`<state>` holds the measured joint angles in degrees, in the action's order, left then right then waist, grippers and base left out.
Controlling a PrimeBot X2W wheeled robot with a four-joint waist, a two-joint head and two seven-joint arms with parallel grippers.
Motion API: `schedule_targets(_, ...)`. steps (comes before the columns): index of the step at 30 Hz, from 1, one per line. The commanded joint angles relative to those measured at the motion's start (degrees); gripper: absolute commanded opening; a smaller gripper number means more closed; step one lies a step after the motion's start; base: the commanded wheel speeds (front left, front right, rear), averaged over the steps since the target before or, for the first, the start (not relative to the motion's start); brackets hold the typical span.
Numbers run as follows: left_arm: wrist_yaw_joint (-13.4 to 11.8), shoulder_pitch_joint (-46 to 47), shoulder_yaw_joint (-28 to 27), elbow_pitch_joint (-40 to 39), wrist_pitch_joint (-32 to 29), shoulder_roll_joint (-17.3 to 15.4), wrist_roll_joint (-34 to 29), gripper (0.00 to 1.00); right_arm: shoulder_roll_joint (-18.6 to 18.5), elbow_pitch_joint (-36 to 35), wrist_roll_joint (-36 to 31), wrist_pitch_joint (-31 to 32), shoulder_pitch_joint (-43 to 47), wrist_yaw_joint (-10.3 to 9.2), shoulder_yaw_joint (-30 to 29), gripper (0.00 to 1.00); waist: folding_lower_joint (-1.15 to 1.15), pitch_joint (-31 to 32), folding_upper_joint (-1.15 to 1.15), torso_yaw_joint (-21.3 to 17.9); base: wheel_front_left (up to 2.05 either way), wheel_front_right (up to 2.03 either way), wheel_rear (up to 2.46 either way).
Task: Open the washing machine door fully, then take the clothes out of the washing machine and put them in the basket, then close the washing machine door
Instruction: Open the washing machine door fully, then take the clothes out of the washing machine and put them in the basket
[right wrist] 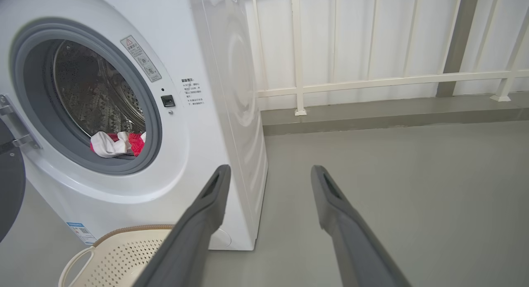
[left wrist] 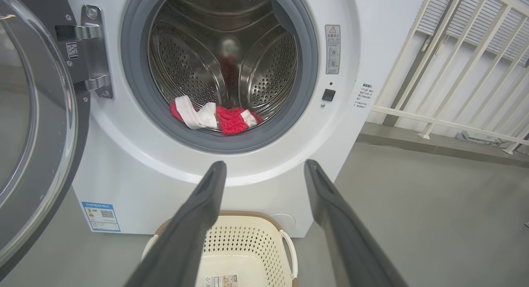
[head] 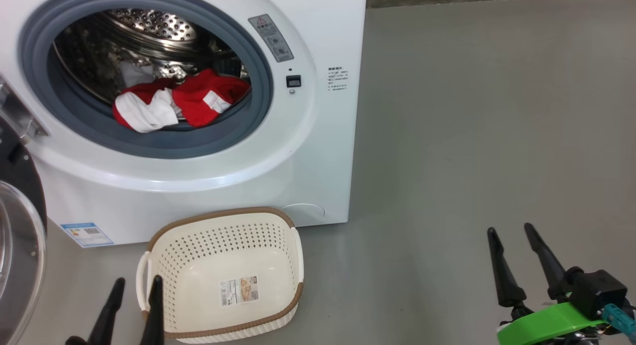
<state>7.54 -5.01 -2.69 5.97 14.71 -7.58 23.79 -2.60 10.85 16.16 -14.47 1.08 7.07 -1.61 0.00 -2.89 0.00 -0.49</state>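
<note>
Door-opening step looks done: washing machine door (left wrist: 41,113) swung out at left, clothes (head: 179,104) heaped low at the drum front of washing machine (head: 318,136), basket (head: 218,213) empty on the near side. Left gripper (head: 138,280) and right gripper (head: 511,229) both spread wide, holding nothing. Next move, likely: reach over grey rubber ring (head: 258,61) for the fabric. Floor (head: 472,136) at right gives room; door edge crowds left.

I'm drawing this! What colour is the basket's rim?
Brown, around the cream basket; clearest in the head view.
</note>
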Motion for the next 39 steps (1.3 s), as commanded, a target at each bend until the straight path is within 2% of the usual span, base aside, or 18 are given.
schedule_targets(1, -0.1, 1.2, -0.8, -1.8, 0.3, -1.0, 0.7, 1.0, -0.3, -1.9, 0.1, -0.5, -0.1, 0.42, 0.0, 1.0, 0.0, -0.3, 0.0, -0.5, 0.0, 0.0, 0.0)
schedule_targets(27, -0.1, 1.8, 0.2, -3.2, 0.3, -1.5, 1.1, 1.0, -0.3, -2.3, 0.0, -0.5, 0.4, 0.42, -0.7, 1.0, 0.0, -0.7, 0.0, 0.0, 0.01, -0.02, 0.0)
schedule_targets(39, -0.1, 2.7, 0.8, -2.9, 0.3, -2.2, 2.1, 1.0, -0.3, -2.1, 0.2, -0.5, 0.0, 0.42, 0.5, 1.0, 0.0, -1.3, 0.0, 0.0, 1.12, -1.18, 0.06)
